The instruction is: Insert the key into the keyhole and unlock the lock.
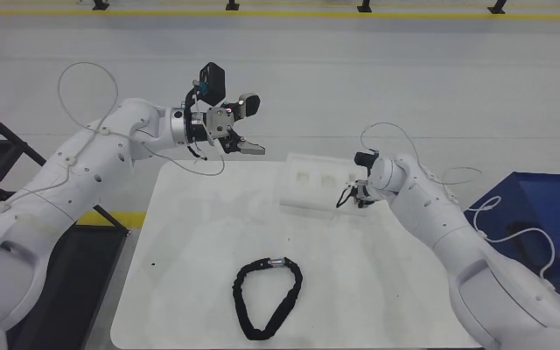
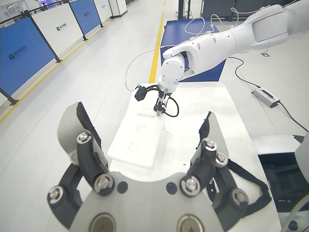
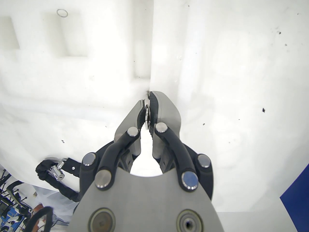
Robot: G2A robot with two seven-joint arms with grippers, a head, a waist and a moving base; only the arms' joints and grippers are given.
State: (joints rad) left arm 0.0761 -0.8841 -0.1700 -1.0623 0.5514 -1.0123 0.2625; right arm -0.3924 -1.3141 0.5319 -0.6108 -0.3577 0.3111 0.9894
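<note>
A black chain lock [image 1: 267,297] with a silver cylinder [image 1: 277,262] lies in a loop near the table's front; the chain lock [image 3: 59,176] also shows in the right wrist view. My right gripper [image 3: 147,101] is shut on the small metal key [image 3: 147,115], its tips down at the right edge of the white foam tray [image 1: 315,184]. From the left wrist view the right gripper [image 2: 158,112] points down onto the foam tray [image 2: 137,141]. My left gripper [image 1: 248,127] hangs open and empty above the table's back left corner, its fingers [image 2: 84,119] spread wide.
The white table [image 1: 192,262] carries the foam tray with several shallow pockets; a thin ring [image 3: 62,13] lies in one. A blue cabinet [image 1: 525,210] stands right of the table. A black stand [image 1: 35,280] sits to the left.
</note>
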